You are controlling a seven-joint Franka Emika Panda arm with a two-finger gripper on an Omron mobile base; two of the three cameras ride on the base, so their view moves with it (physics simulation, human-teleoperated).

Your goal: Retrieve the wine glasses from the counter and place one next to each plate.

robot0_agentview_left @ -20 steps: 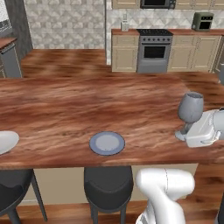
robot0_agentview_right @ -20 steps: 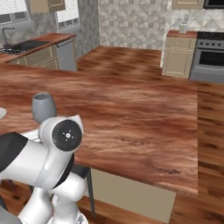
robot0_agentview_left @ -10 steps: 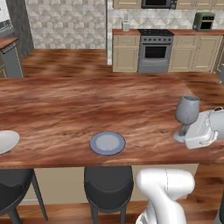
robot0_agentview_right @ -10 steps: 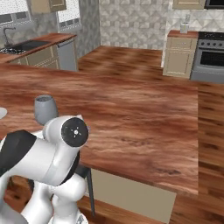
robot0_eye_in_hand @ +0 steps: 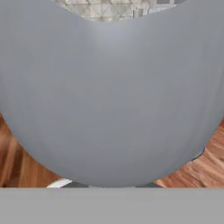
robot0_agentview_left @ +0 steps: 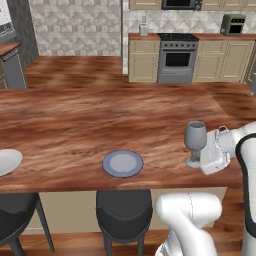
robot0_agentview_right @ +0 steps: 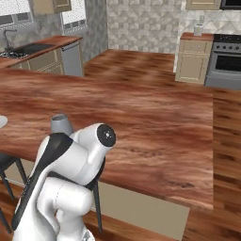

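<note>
- Over the last second the translucent blue-grey stemmed wine glass point(robot0_agentview_left: 195, 142) had been carried left and down above the long wood-grain bench point(robot0_agentview_left: 100, 120) toward the greyish-blue round plate point(robot0_agentview_left: 122, 163), though still well apart from it.
- The glass stood upright, its foot above the bench top.
- The claw point(robot0_agentview_left: 200, 159) sat against its stem, the bowl looming just ahead; it gripped the glass.

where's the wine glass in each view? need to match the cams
Left base view: the translucent blue-grey stemmed wine glass is held right of centre above the wood-grain island top, beside the white hand.
Right base view: only its bowl peeks above the arm, at left.
Hand view: its bowl spans nearly the whole frame, very close.
Shared landmark: the steel oven range at the back wall.
</note>
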